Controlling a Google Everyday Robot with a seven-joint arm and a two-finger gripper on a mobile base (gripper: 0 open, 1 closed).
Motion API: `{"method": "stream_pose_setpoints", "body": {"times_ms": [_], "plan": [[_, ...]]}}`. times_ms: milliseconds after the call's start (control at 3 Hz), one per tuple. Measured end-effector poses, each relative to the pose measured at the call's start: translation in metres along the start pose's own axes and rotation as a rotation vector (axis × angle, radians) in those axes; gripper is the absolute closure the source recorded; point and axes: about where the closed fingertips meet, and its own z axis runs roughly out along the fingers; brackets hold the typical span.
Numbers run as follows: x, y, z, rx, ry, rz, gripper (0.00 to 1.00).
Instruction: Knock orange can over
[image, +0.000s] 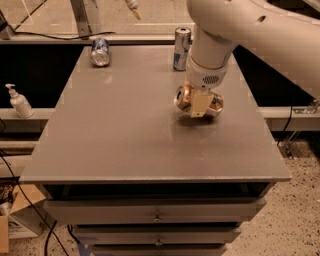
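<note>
The orange can (215, 104) lies on its side on the grey table top (125, 130), right of the middle, with its silver top facing left. My gripper (200, 107) hangs from the white arm (215, 45) right over the can. Its cream tip stands in front of the can's middle and touches it. The part of the gripper behind the can is hidden.
A tall slim blue-and-silver can (181, 48) stands upright at the table's back edge, just behind the arm. A short blue can (100, 51) lies at the back left. A soap bottle (20, 102) stands on a ledge left of the table. Drawers sit under the table's front edge.
</note>
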Motion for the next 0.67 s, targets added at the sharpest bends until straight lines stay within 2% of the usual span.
{"method": "stream_pose_setpoints", "body": {"times_ms": [333, 667], "plan": [[-0.0002, -0.0003, 0.0014, 0.0, 0.001, -0.001, 0.0], [-0.0002, -0.0003, 0.0014, 0.0, 0.001, -0.001, 0.0]]}}
